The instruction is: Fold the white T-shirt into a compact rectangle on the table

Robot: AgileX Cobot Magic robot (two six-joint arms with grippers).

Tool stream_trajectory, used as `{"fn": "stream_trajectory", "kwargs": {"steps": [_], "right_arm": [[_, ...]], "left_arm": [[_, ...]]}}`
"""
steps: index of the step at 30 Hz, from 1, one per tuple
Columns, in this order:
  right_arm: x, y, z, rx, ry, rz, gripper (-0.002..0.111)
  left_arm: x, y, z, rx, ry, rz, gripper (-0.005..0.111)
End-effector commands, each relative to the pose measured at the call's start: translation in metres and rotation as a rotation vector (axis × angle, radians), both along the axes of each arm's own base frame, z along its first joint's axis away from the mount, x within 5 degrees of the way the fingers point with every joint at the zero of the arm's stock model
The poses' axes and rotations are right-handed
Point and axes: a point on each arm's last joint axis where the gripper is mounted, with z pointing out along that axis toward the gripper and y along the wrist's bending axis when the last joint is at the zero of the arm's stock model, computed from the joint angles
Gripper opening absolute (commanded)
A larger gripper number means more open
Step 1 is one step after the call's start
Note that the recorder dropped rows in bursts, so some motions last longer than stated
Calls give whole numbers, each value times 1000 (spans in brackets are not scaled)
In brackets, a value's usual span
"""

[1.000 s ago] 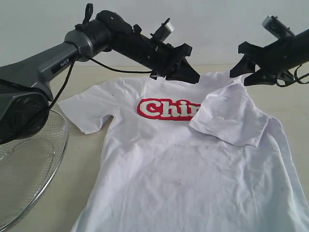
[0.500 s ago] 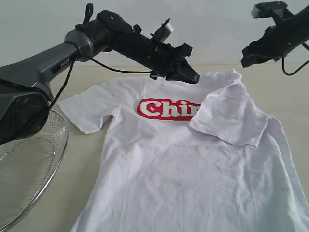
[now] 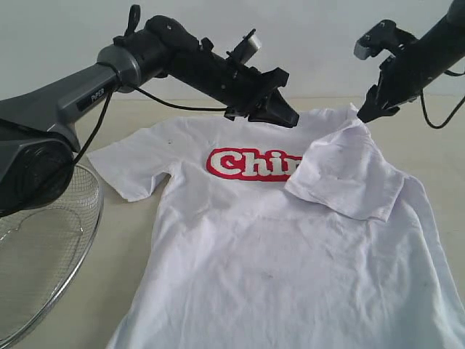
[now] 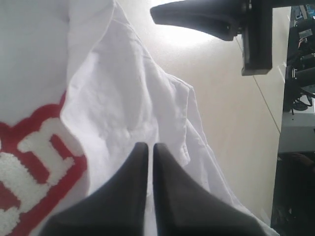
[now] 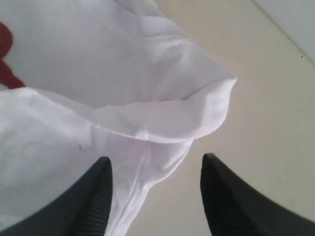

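White shirt (image 3: 276, 247) lies flat on the surface (image 3: 123, 240), its folded-in sleeve (image 3: 349, 178) just below the spread right jaws, the left jaws pressed together and empty nearby; a shallow bite there could, I think, slip and undo the fold.

A round wire-mesh basket (image 3: 51, 240) fills the exterior view's lower left corner, its silvery rim tilted and partly cut off by the frame. Behind everything stands a plain pale wall (image 3: 320, 51). The left wrist view catches dark equipment (image 4: 300, 59) (cables, details unclear).
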Motion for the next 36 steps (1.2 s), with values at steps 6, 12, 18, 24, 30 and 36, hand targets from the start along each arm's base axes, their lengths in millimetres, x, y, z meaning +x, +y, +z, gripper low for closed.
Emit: {"fn": "stream_trajectory", "kwargs": {"steps": [6,12,18,24,30,36], "right_arm": [[9,25,-15,-179,-63,272,47],[12,20,-21,-258,-80,297,47],[13,20,-27,-271,-83,317,47],[15,21,-37,-267,-72,320,47],[17,21,-36,-263,-95,306,47],[18,31,-36,-248,-105,311,0]], "left_arm": [[-2,-2,10,-3,-12,-7,5],[-2,-1,10,0,-13,-7,5],[-2,-1,10,0,-13,-7,5],[-2,-1,10,0,-13,-7,5],[-2,-1,10,0,-13,-7,5],[-2,-1,10,0,-13,-7,5]]}}
